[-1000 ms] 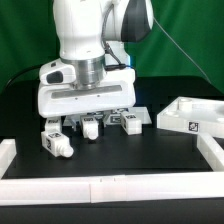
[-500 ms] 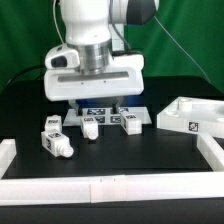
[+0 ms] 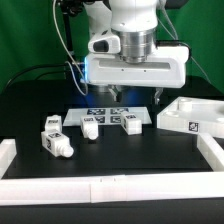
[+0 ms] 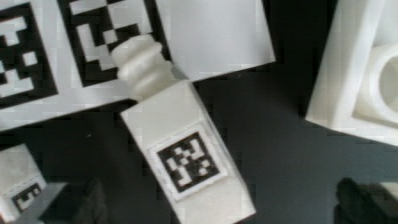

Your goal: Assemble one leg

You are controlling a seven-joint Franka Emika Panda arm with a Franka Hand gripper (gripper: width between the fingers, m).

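- Pincer: spread wide with nothing between the jaws. It hangs above the tabletop, clear of every part. In the wrist view the fingertips show as dark blurs on either side of the leg.
- Leg: white block-like peg lying flat on the tabletop under the wrist camera, square tag face up. Its ribbed end rests at or over the edge of the marker board; which cannot be told. In the exterior view it is probably the peg nearest the tray-like part.
- Further legs: three alike, loose, toward the exterior view's left.
- White tray-like part: near the leg, on the exterior view's right.
- Step in hand, judged: passing over the leg toward the tray-like part, with the jaws empty.
- Method advised for any grasp of the leg:
  - Turn the wrist until the jaws face the leg's long sides, since the peg lies slightly slanted to them.
  - Come straight down.
  - Close on the plain tagged body about mid-length, not on the ribs.
- Hazards, judged:
  - A fingertip could catch the marker board's edge.
  - An off-centre grip could tip the peg on lifting.
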